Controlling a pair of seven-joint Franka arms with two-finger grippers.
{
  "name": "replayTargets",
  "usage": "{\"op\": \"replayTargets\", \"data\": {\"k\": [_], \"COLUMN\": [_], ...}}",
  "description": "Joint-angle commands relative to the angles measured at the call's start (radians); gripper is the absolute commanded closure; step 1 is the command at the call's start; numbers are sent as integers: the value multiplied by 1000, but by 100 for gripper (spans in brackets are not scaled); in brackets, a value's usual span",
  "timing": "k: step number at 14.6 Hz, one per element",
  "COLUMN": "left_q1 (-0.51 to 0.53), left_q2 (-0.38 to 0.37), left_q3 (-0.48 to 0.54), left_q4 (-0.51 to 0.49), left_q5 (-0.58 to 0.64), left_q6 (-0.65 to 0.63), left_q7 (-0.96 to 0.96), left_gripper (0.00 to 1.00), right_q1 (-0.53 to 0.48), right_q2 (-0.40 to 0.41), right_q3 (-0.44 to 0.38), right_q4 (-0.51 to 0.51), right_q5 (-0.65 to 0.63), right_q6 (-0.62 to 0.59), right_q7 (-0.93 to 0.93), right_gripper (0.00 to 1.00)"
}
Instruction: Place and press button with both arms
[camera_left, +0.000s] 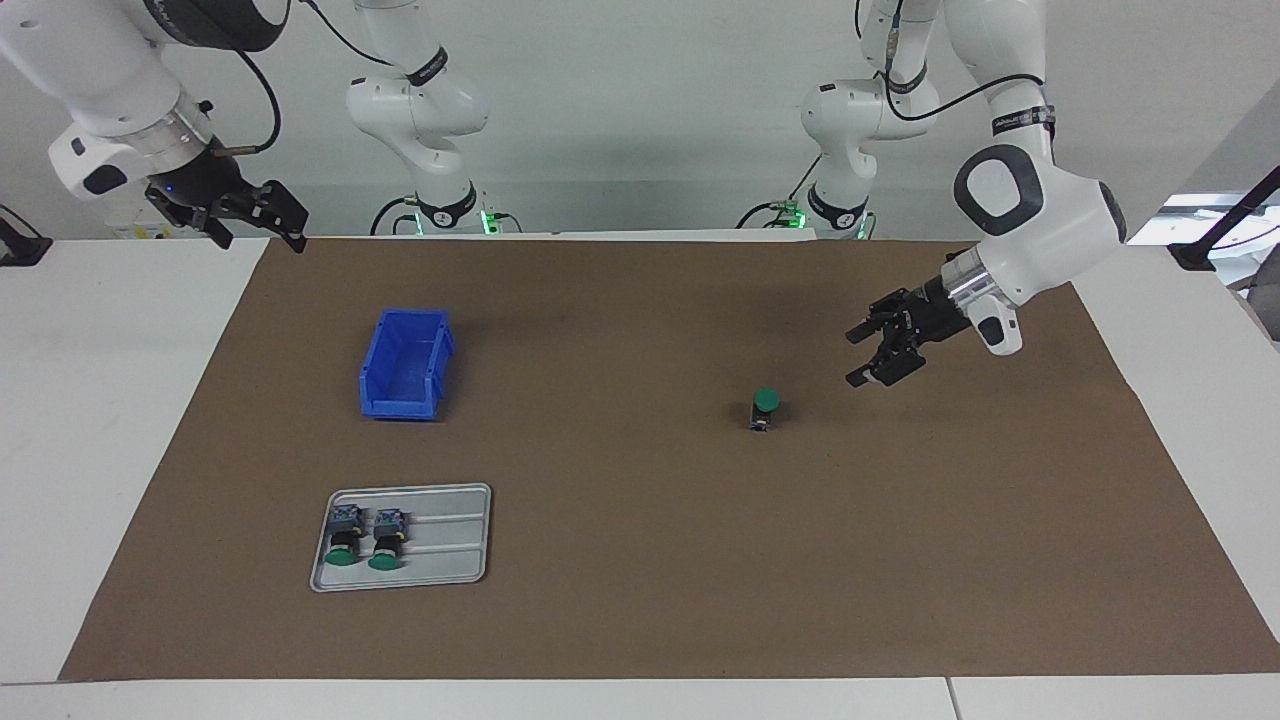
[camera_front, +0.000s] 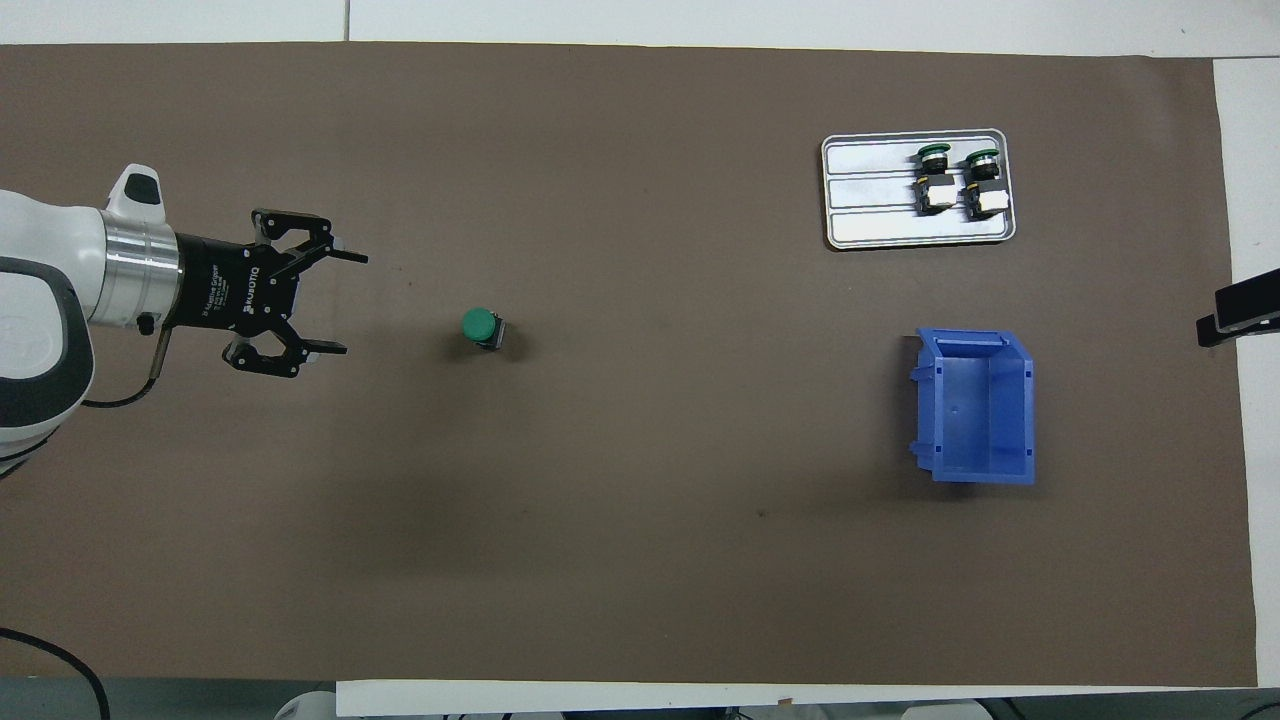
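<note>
A green-capped button (camera_left: 765, 408) (camera_front: 480, 326) stands upright and alone on the brown mat (camera_left: 640, 600), with nothing touching it. My left gripper (camera_left: 858, 358) (camera_front: 352, 304) hangs open and empty above the mat, well apart from the button, toward the left arm's end of the table. Its fingertips point toward the button. My right gripper (camera_left: 262, 232) waits open and empty, raised by the mat's corner at the right arm's end. Only part of it shows in the overhead view.
A grey tray (camera_left: 450, 540) (camera_front: 870, 190) holds two more green-capped buttons (camera_left: 343, 535) (camera_front: 932, 178) lying on their sides. An empty blue bin (camera_left: 405, 365) (camera_front: 975, 405) stands nearer to the robots than the tray.
</note>
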Motion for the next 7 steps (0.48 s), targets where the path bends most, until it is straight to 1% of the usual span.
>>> {"op": "replayTargets", "data": {"k": [1,3,4,6,7], "left_q1": [-61,-83,-110,-123,-150], "left_q2": [5,2,3,2,5], "left_q3": [-4,-4,-4,-6,-7], "left_q4": [55,81,92,118,132], "left_q5": [174,272,324,412,453], "left_q6": [-14,-14,-14,-25,-29], "left_q7": [-9,-18,-23,-10,-9], "left_gripper": [0,0,0,0,6], "right_q1": [-3,-3,-3,-3,-3], "right_q2": [-16,-16,-16,-16,-16], "right_q3": [-1,-1,-1,-1,-1], "right_q4": [-19,-19,-19,-19,-19], "right_q5": [-1,-1,-1,-1,-1], "right_q6": [0,0,0,0,2], "right_q7": [-12,-12,-12,-12,-12], "right_gripper": [0,0,0,0,0]}}
